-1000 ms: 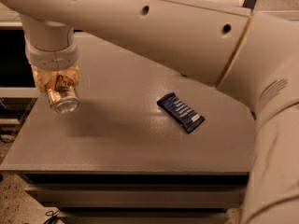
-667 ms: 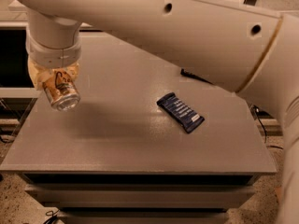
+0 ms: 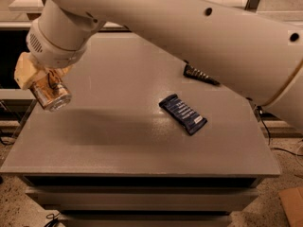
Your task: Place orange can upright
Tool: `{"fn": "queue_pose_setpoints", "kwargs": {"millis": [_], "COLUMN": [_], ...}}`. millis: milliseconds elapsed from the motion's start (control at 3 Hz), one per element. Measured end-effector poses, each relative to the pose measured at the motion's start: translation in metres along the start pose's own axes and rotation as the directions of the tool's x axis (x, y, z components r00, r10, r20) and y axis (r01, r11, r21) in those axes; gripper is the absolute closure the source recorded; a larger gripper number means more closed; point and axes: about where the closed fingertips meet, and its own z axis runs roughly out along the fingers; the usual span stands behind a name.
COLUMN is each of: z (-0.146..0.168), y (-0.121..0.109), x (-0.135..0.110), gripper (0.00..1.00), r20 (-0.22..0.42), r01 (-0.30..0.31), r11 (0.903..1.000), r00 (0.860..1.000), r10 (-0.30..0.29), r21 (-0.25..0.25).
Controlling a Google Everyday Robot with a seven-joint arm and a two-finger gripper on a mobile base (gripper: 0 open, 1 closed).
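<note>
The orange can point(image 3: 51, 92) is a pale orange-gold drink can with a shiny silver end. It hangs tilted in the air over the left edge of the grey table point(image 3: 123, 136), its silver end facing down and toward the camera. My gripper point(image 3: 40, 77) is at the left of the view, shut on the can's upper part, with pale fingers point(image 3: 26, 70) around it. The big white arm point(image 3: 189, 27) spans the top of the view.
A flat dark blue snack bar wrapper point(image 3: 182, 113) lies on the table right of centre. A black striped bar point(image 3: 200, 74) lies farther back, partly hidden under the arm. The table has drawers below its front edge. Floor and cables show at the right.
The arm has swung to the right and lifted. The can has tilted more and shifted slightly left, still held.
</note>
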Motion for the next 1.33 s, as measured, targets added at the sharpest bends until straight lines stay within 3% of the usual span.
{"fn": "queue_pose_setpoints", "kwargs": {"millis": [333, 667, 1000, 1333], "z": [-0.001, -0.001, 0.0, 0.003], "y": [0.007, 0.007, -0.005, -0.022], "x": [0.002, 0.002, 0.001, 0.001], "gripper": [1.0, 1.0, 1.0, 1.0], "r20": [0.001, 0.001, 0.066, 0.199], "r01": [0.074, 0.076, 0.076, 0.093], "r11": [0.9967, 0.9967, 0.9962, 0.9915], "r00": [0.997, 0.997, 0.995, 0.977], "r10": [-0.074, -0.076, -0.073, -0.074], "r21": [-0.032, -0.03, -0.042, -0.091]}}
